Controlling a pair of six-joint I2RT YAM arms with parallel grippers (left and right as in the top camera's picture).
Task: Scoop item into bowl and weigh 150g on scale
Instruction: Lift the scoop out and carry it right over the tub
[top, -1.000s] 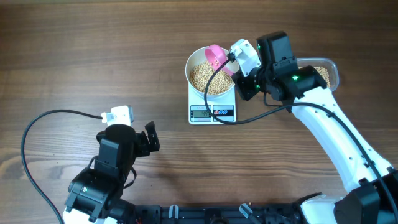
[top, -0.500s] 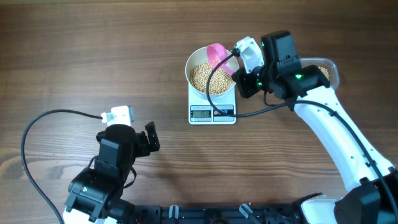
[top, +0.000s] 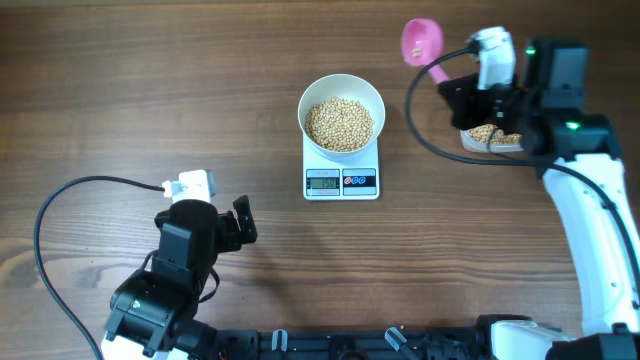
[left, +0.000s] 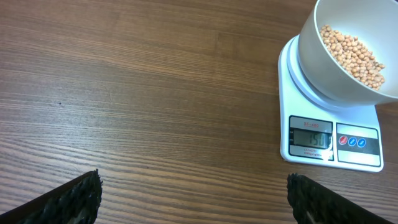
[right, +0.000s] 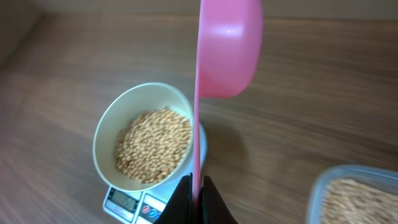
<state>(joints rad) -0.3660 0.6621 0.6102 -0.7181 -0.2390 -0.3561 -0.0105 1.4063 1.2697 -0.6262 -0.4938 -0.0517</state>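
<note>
The white bowl (top: 342, 112) stands on the white scale (top: 341, 182), filled with beige beans (top: 339, 124). It shows too in the left wrist view, bowl (left: 323, 74) on scale (left: 333, 140), and in the right wrist view, bowl (right: 109, 134) over scale (right: 134, 204). My right gripper (top: 455, 92) (right: 197, 190) is shut on the handle of a pink scoop (top: 421, 40) (right: 229, 46), held up to the right of the bowl. My left gripper (top: 243, 222) (left: 193, 196) is open with nothing in it, well above the table left of the scale.
A clear plastic tub (top: 492, 138) (right: 348, 196) of beans sits under the right arm at the right. A black cable (top: 60, 200) loops across the table at the left.
My right gripper has swung the pink scoop away from the bowl, up and to the right. The left arm has stayed still.
</note>
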